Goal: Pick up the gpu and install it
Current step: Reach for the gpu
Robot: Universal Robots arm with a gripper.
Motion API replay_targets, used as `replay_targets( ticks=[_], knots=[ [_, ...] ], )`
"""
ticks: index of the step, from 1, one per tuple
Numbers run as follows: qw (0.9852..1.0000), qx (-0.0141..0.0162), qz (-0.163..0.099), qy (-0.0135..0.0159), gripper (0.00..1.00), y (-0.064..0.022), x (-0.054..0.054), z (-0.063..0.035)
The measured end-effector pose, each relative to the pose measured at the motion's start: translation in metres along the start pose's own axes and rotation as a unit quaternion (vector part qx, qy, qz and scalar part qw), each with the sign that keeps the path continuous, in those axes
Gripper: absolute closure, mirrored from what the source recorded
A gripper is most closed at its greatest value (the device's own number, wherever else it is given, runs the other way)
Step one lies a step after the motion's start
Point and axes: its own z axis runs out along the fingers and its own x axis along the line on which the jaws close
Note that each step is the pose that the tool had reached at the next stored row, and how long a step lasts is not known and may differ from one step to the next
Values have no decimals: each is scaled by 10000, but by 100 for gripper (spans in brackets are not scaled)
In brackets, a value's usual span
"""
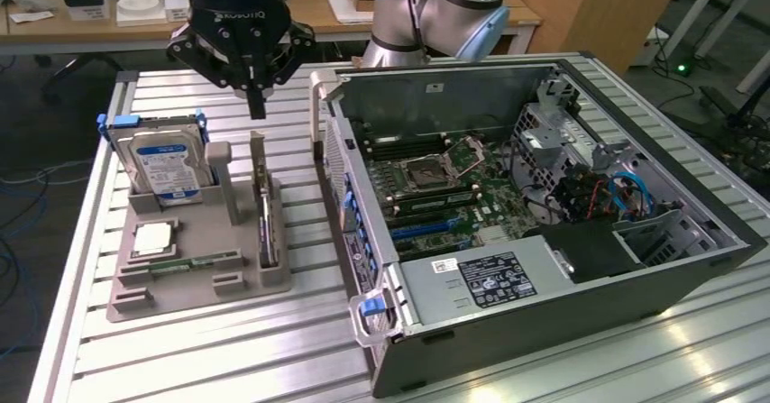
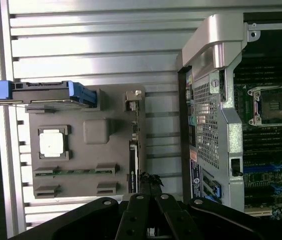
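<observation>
The gpu (image 1: 265,218) stands on its edge in a slot of the grey holder (image 1: 180,295), a thin dark card with a pale end bracket. In the wrist view the gpu (image 2: 133,155) shows as a narrow dark strip along the holder (image 2: 96,132). My gripper (image 1: 256,107) hangs above the far end of the card, its black fingers shut together and holding nothing. From the wrist, the gripper (image 2: 149,181) has its tips over the card's end, apart from it.
The holder also carries a silver hard drive (image 1: 162,164) in a blue caddy, a CPU (image 1: 151,238) and a green memory stick (image 1: 193,263). The open computer case (image 1: 673,268) with its motherboard (image 1: 439,191) lies to the exterior view's right, on the slatted metal table (image 1: 241,358).
</observation>
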Motion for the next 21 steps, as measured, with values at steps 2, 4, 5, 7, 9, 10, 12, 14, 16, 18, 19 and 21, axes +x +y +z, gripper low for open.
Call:
replay_targets(
  ticks=[2, 4, 5, 7, 9, 10, 12, 14, 16, 18, 19, 21],
  knots=[
    [10000, 0, 1, 0, 89, 0, 1, 0],
    [10000, 0, 1, 0, 89, 0, 1, 0],
    [10000, 0, 1, 0, 89, 0, 3, 0],
    [10000, 0, 1, 0, 89, -1, 9, -1],
    [10000, 0, 1, 0, 89, -1, 15, 0],
    [10000, 0, 1, 0, 89, -1, 20, 0],
    [10000, 0, 1, 0, 89, -3, 33, -1],
    [10000, 0, 1, 0, 89, -4, 51, -1],
    [10000, 0, 1, 0, 89, -5, 69, -2],
    [10000, 0, 1, 0, 89, -7, 88, -2],
    [10000, 0, 0, 0, 89, -7, 99, -3],
    [10000, 0, 1, 0, 89, -9, 121, -3]
  ],
)
